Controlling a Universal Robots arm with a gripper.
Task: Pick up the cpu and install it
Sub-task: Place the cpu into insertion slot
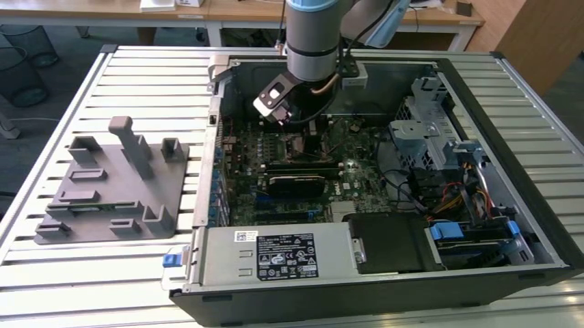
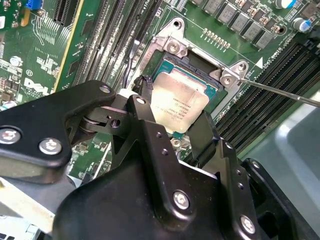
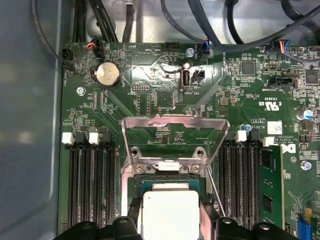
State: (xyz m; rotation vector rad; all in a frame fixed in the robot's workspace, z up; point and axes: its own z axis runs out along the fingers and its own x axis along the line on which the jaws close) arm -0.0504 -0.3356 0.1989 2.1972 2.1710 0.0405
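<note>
Here the tool (image 2: 172, 114) grips the cpu (image 2: 179, 100) by two opposite edges, over the open socket (image 2: 197, 70). The raised metal frame (image 3: 175, 120) stands clear; memory slots (image 3: 90, 185) flank both sides.

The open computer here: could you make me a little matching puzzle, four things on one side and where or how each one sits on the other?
1. cpu
2. grey tray
3. coin battery
4. metal socket frame

A. swung open
B. on the slatted table
C. in a round holder on the green board
D. held by the gripper

Pairs: 1-D, 2-B, 3-C, 4-A
</note>
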